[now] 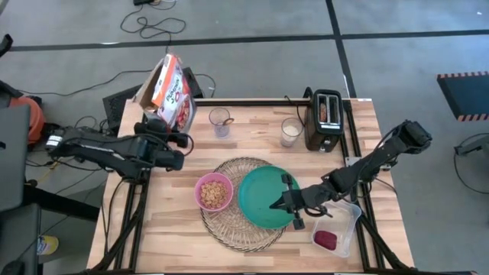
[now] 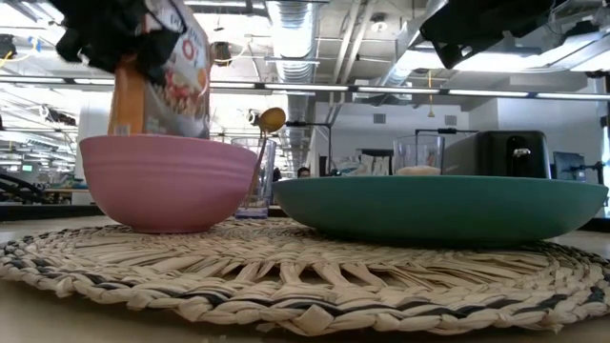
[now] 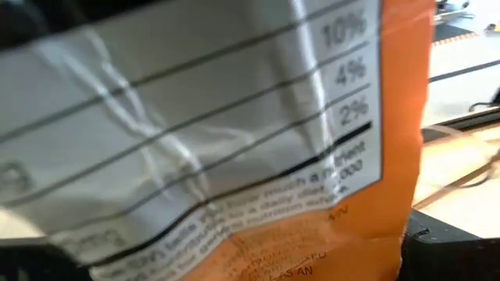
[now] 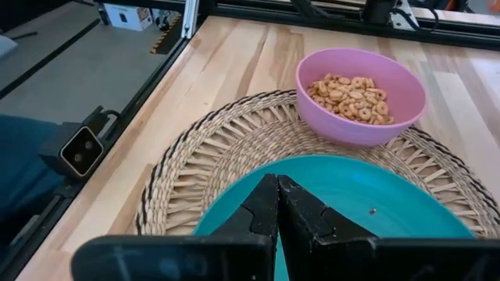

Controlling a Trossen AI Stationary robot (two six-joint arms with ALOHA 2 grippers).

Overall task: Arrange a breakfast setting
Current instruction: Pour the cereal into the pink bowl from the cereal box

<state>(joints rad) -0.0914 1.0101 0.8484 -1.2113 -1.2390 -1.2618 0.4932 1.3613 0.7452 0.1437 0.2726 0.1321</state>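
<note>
The left gripper (image 1: 164, 126) holds an orange-and-white cereal bag (image 1: 170, 92) upright above the back left part of the table (image 1: 176, 229); the left wrist view is filled by the bag's printed label (image 3: 234, 140), so its fingers are clamped on the bag. Just right of the bag stands a clear glass (image 1: 220, 121) with a gold spoon (image 2: 266, 133) leaning in it. Nearer the front lies the round wicker mat (image 1: 229, 225). On its left side sits the pink bowl (image 1: 214, 192), filled with cereal rings (image 4: 349, 87). Touching or just beside it on the mat is the teal plate (image 1: 256, 200). The right gripper (image 1: 281, 204) hovers well above the plate's right half, its fingers (image 4: 266, 207) pressed together with nothing between them. Behind the plate stand a glass of milk (image 1: 290, 131) and a black toaster (image 1: 324, 120). At the front right corner, a clear tub (image 1: 344, 229) holds a dark-red fruit (image 1: 325, 239).
</note>
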